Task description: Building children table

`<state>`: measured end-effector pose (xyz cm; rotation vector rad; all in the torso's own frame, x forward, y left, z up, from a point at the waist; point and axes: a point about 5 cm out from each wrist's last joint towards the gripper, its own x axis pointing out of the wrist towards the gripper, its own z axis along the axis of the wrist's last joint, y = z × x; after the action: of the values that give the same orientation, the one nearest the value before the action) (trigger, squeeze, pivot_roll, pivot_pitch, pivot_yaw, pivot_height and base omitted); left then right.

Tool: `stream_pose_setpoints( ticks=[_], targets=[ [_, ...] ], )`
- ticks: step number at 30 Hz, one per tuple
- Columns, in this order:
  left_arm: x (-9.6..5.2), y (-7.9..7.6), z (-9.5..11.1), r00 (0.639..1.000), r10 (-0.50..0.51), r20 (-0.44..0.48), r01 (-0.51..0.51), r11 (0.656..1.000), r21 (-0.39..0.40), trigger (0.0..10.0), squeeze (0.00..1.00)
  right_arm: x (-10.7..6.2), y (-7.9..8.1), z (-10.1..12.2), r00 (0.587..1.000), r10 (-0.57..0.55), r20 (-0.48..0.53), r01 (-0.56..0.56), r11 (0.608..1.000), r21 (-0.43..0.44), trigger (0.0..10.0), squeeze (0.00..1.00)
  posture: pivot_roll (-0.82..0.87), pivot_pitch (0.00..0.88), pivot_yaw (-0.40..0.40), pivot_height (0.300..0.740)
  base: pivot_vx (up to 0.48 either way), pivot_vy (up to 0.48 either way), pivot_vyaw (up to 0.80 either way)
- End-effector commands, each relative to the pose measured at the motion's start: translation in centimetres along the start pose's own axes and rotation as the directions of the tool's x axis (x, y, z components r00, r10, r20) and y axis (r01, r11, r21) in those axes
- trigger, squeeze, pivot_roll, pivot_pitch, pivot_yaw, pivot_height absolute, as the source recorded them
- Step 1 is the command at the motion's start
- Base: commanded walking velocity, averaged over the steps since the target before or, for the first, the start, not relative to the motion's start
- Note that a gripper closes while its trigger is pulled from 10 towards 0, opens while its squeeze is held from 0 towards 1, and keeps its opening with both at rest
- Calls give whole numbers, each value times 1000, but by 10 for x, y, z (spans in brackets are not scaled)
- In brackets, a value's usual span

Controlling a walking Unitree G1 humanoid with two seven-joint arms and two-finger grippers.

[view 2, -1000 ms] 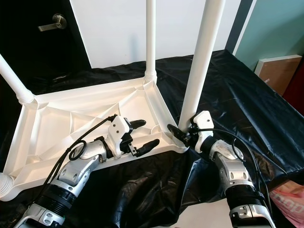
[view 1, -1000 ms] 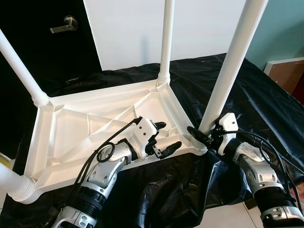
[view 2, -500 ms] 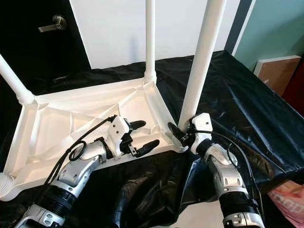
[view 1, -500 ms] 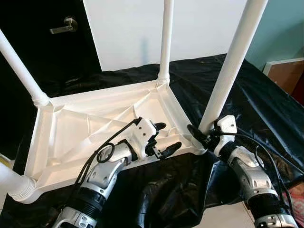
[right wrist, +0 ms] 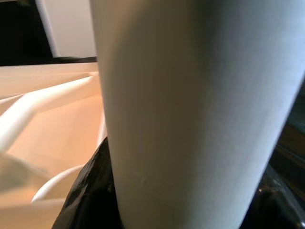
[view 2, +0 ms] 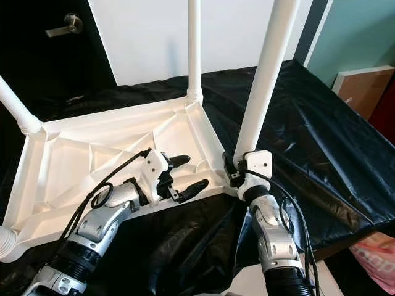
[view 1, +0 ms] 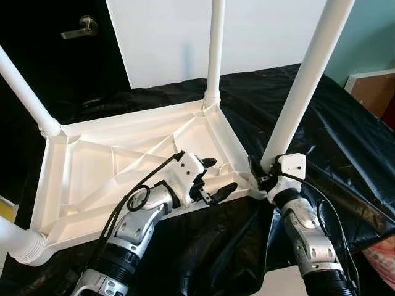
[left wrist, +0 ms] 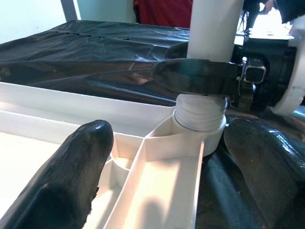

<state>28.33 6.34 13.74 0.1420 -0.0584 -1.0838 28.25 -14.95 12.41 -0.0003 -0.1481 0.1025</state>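
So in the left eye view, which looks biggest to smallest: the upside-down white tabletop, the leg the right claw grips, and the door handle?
1. Tabletop, widest by far.
2. Leg gripped by the right gripper; being nearest the camera makes it look larger.
3. Door handle, tiny and far off.

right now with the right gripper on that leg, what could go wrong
The right gripper clamps the near table leg low at its threaded base; twisting it off-axis could cross-thread it. The left gripper is open astride the tabletop rim, so the upturned tabletop may slide on the black sheet.
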Motion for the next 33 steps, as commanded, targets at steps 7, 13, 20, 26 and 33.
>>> stream_pose_setpoints(
  ticks=[7,13,20,26,33],
  targets=[
    [-3,2,-1,999,51,-3,-51,999,9,10000,0,-10,6,-13,968,-231,-99,233,973,7,10000,0,-42,106,19,740,0,0,0],
    [-5,-7,-1,999,-35,-4,35,999,22,10000,0,-13,4,-7,970,-229,-77,232,973,23,10000,0,-43,112,16,740,0,0,0],
    [-6,-8,1,998,-69,-4,69,998,7,10000,0,-15,4,1,982,-187,-37,188,981,46,10000,1000,-52,116,14,740,0,0,0],
    [-7,-2,5,996,-85,-6,85,996,19,10000,0,-14,-6,15,999,-41,29,40,998,48,10000,1000,-47,113,3,740,0,0,0],
    [-13,-4,6,992,-126,-7,126,992,-3,10000,0,-17,-9,19,987,153,43,-155,987,47,10000,0,-48,106,4,740,0,0,0]
  ],
)
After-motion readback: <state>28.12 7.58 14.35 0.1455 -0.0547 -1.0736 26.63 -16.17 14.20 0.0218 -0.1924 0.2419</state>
